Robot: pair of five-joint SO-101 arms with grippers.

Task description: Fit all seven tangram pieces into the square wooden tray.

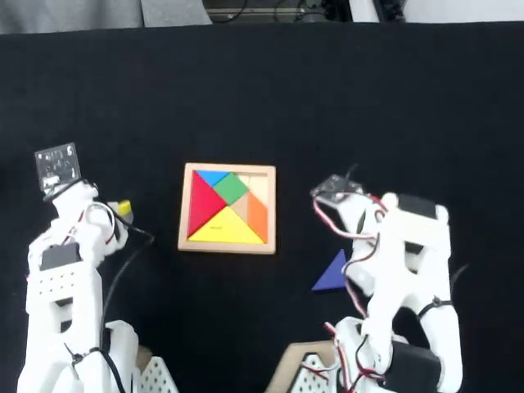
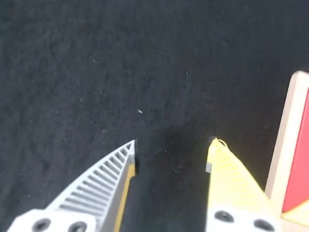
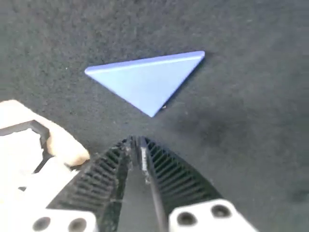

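Note:
The square wooden tray lies mid-table, holding a red triangle, a yellow triangle, a small blue triangle, a green square and an orange piece. I cannot tell whether its pale far-right corner is bare wood or a piece. A blue-violet triangle lies flat on the black cloth right of the tray. My right gripper hovers shut just short of it, holding nothing. My left gripper is open over bare cloth left of the tray's rim.
The white right arm stands beside the loose triangle. The left arm and its cable are left of the tray. Arm bases and a wooden board sit along the near edge. Black cloth covers the table.

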